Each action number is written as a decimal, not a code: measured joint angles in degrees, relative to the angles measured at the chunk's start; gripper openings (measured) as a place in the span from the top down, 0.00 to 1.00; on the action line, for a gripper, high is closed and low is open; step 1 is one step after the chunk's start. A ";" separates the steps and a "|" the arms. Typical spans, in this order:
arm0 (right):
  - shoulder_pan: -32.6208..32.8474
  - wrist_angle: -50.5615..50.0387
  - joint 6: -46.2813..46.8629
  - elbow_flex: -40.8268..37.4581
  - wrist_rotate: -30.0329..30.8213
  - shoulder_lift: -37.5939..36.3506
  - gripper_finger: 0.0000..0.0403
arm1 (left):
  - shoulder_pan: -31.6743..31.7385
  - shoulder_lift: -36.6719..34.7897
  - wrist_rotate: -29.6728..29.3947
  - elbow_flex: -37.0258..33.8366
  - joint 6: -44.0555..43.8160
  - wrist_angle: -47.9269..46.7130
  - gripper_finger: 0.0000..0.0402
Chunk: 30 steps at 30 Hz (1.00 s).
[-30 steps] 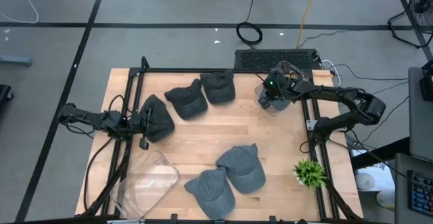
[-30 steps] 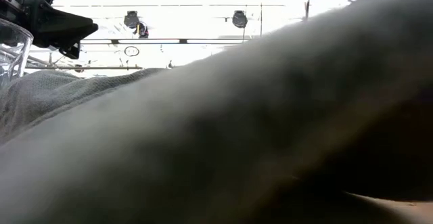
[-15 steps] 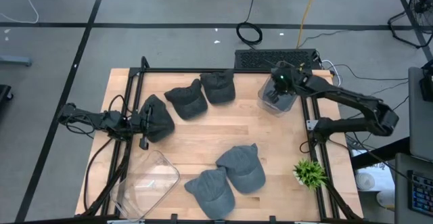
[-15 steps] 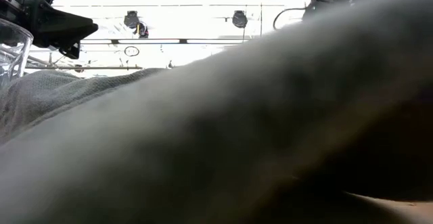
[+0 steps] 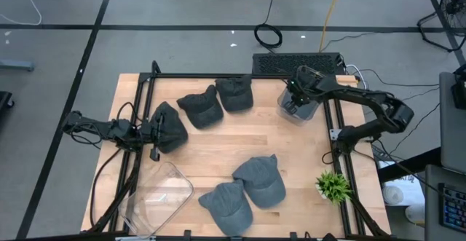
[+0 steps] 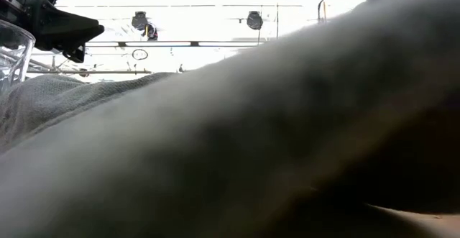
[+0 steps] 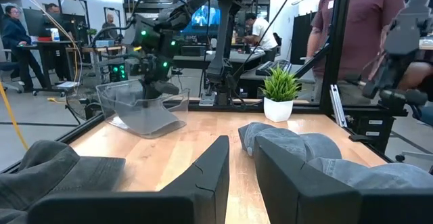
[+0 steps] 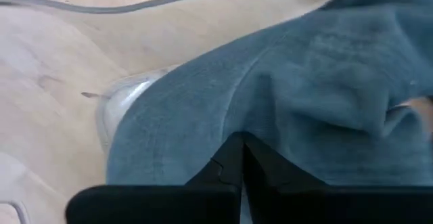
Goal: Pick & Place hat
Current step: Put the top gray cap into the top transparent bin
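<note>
While left fingers (image 7: 240, 176) stay narrowly parted, right fingers (image 8: 240, 166), shut on hat (image 8: 304, 95), shifted over bin (image 5: 297, 108).

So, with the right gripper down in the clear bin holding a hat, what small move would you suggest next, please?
Probably open the right gripper to release the blue-grey hat: its fingers are pinched shut on the fabric, and the hat already sits inside the clear plastic bin at the table's far right corner.
</note>
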 joint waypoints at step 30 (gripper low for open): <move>19.28 20.32 1.72 -0.45 -32.52 -27.71 0.98 | 0.00 0.00 0.01 0.00 0.00 0.00 0.81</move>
